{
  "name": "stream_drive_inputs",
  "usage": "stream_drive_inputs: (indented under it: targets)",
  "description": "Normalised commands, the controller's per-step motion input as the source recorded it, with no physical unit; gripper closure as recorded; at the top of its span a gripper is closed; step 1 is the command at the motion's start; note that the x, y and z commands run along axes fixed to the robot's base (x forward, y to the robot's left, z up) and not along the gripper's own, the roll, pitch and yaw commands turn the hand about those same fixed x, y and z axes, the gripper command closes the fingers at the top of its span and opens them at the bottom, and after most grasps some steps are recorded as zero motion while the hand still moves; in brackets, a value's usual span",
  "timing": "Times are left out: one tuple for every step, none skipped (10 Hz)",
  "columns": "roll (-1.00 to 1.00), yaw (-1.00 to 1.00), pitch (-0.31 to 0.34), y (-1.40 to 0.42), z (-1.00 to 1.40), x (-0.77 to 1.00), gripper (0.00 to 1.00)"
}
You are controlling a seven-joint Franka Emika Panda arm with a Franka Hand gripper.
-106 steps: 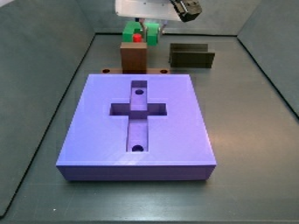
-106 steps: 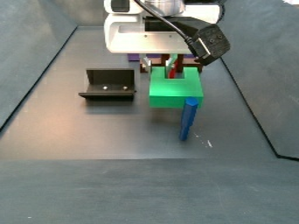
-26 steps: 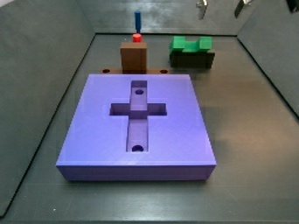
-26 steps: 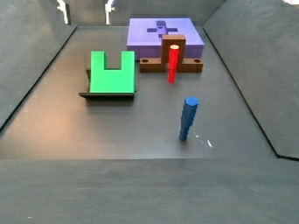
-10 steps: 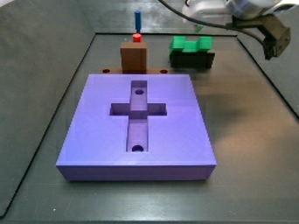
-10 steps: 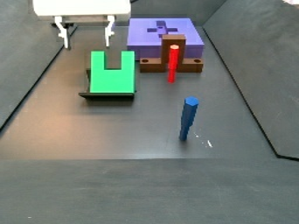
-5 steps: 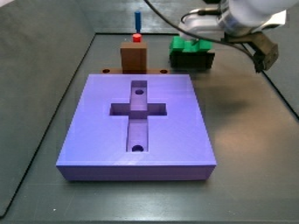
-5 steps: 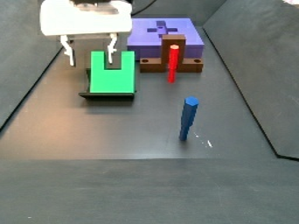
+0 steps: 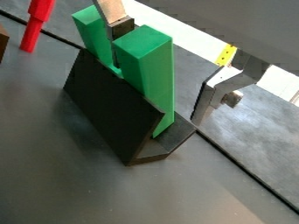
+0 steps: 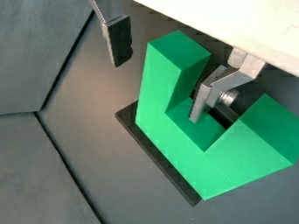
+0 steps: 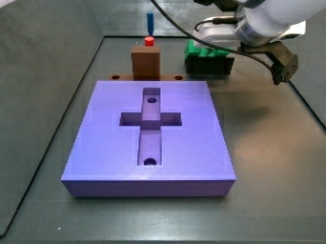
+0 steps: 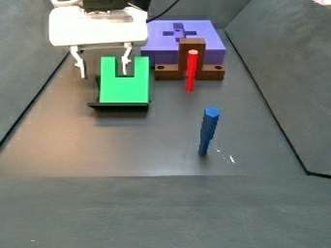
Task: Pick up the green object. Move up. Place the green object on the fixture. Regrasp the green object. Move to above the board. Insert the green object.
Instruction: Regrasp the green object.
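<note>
The green object [image 12: 123, 89], a U-shaped block with two arms, stands in the dark fixture [image 12: 116, 105]; it also shows in a side view [image 11: 204, 48] and in both wrist views [image 9: 146, 74] [image 10: 176, 87]. My gripper [image 12: 104, 64] is open and low over it. One finger [image 10: 216, 92] is in the slot between the arms. The other finger [image 10: 117, 39] is outside one arm with a gap to it. The lavender board [image 11: 151, 129] with its cross recess lies apart from the fixture.
A brown block with a red rod behind it stands between the board and the back wall, next to the fixture [image 11: 211, 67]. A blue rod [image 12: 210, 131] stands upright on the floor. Grey walls enclose the floor.
The gripper has come down from above the fixture, and its fingers now straddle one arm of the green object. The green object has been placed on the fixture.
</note>
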Motion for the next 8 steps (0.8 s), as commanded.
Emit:
stream_drive_inputs:
  targets:
    - [0.0,0.0,0.0,0.0,-0.03,0.0,0.0]
    - [0.0,-0.01,0.0,0.0,-0.01,0.0,0.0]
    - [0.03,-0.04,0.0,0.0,-0.03,0.0,0.0]
    - [0.06,-0.1,0.0,0.0,-0.03,0.0,0.0]
    - [0.09,-0.13,0.0,0.0,-0.02,0.0,0.0]
    - [0.12,-0.13,0.0,0.0,-0.04,0.0,0.0]
    - [0.13,-0.13,0.0,0.0,-0.04,0.0,0.0]
    - [0.13,-0.1,0.0,0.0,-0.01,0.0,0.0]
